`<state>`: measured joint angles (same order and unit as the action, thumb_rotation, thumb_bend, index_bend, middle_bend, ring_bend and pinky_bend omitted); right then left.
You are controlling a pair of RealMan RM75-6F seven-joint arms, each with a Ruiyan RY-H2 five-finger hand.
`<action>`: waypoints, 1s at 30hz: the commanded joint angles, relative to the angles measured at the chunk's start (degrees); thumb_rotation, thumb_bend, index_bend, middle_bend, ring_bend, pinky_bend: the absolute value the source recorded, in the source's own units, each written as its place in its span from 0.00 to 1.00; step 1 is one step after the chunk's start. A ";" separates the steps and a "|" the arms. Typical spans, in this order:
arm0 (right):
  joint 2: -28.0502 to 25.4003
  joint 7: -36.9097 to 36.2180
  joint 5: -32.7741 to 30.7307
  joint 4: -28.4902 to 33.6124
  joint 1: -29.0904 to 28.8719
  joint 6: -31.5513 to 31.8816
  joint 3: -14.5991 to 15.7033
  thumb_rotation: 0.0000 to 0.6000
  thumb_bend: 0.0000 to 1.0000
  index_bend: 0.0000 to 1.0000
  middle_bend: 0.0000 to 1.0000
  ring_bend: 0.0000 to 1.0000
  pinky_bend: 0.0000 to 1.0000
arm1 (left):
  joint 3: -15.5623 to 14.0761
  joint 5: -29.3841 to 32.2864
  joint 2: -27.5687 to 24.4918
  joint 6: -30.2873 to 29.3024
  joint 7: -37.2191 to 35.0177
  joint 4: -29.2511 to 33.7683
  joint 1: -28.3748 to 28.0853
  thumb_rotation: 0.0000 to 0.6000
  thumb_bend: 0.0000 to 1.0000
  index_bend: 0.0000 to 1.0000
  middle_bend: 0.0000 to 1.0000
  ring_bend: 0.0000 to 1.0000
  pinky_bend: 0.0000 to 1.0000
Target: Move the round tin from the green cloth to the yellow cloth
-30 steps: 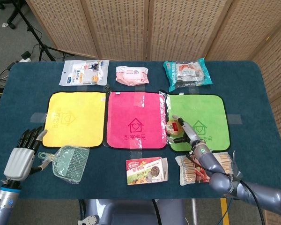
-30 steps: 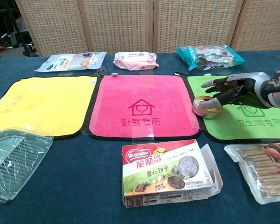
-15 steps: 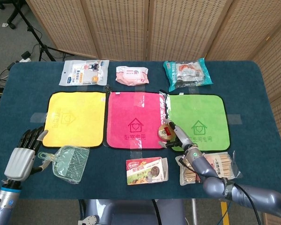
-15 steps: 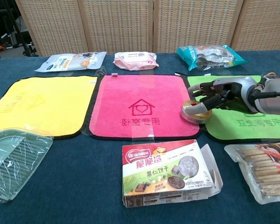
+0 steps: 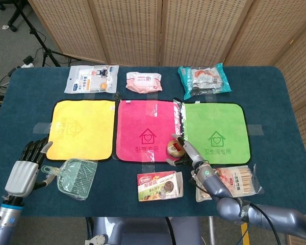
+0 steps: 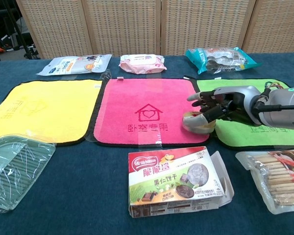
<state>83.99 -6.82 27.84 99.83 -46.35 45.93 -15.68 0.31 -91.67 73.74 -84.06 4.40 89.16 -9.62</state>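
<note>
One round tin (image 6: pixel 197 122), rigid, light and likely slick, sits in your right hand (image 6: pixel 220 104) at the pink cloth's (image 5: pixel 145 127) four o'clock corner; hold its rim. Your left hand (image 5: pixel 24 168) rests spread, empty.

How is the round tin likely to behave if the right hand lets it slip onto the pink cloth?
The round tin looks low and flat, so it probably won't tip. Landing on edge, it might roll. The right hand carries it easily, suggesting it's light.
</note>
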 commanded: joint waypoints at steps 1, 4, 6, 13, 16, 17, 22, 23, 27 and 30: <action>0.47 0.65 -0.09 0.94 -0.20 0.75 -0.04 1.00 0.34 0.01 0.00 0.00 0.02 | -0.03 -0.10 -0.02 -0.07 -0.02 0.03 0.00 1.00 0.18 0.00 0.00 0.00 0.00; 0.95 1.27 -0.34 1.82 -0.55 1.40 -0.25 1.00 0.34 0.01 0.00 0.00 0.02 | 0.06 -0.15 -0.14 -0.39 -0.22 0.09 0.08 1.00 0.18 0.00 0.00 0.00 0.00; 1.20 1.68 -0.61 2.25 -0.75 1.86 -0.38 1.00 0.34 0.01 0.00 0.00 0.02 | 0.08 -0.18 -0.20 -0.47 -0.36 0.11 0.09 1.00 0.18 0.00 0.00 0.00 0.00; 2.13 3.07 -1.41 4.04 -1.57 3.01 -0.84 1.00 0.34 0.01 0.00 0.00 0.02 | 0.06 -0.50 -0.36 -0.75 -0.67 0.12 0.09 1.00 0.18 0.00 0.00 0.00 0.00; 2.51 3.64 -1.56 4.36 -1.92 3.15 -0.85 1.00 0.34 0.01 0.00 0.00 0.02 | 0.05 -0.61 -0.40 -0.88 -0.75 0.13 0.11 1.00 0.18 0.00 0.00 0.00 0.00; 2.54 3.88 -1.57 4.41 -2.03 3.20 -0.84 1.00 0.34 0.01 0.00 0.00 0.02 | 0.07 -0.64 -0.43 -0.95 -0.79 0.14 0.13 1.00 0.18 0.00 0.00 0.00 0.00; 1.67 4.28 -1.54 4.09 -2.01 3.19 -1.22 1.00 0.34 0.01 0.00 0.00 0.02 | 0.15 -0.62 -0.50 -1.20 -1.14 -0.02 0.21 1.00 0.18 0.00 0.00 0.00 0.00; 1.29 4.36 -1.49 4.02 -2.00 2.91 -1.25 1.00 0.34 0.01 0.00 0.00 0.02 | 0.13 -0.65 -0.48 -1.19 -1.12 -0.06 0.20 1.00 0.18 0.00 0.00 0.00 0.00; -1.12 5.12 -0.78 4.13 -1.91 1.71 -1.06 1.00 0.34 0.01 0.00 0.00 0.02 | 0.07 -0.65 -0.32 -0.95 -0.74 -0.08 0.11 1.00 0.18 0.00 0.00 0.00 0.00; -3.44 5.42 -0.12 4.90 -1.45 1.30 -0.89 1.00 0.34 0.01 0.00 0.00 0.02 | 0.04 -0.62 -0.18 -0.81 -0.32 -0.03 0.07 1.00 0.18 0.00 0.00 0.00 0.00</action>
<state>81.73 -1.65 27.24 104.24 -48.12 47.61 -16.72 0.36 -92.29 73.52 -84.91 4.00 89.11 -9.54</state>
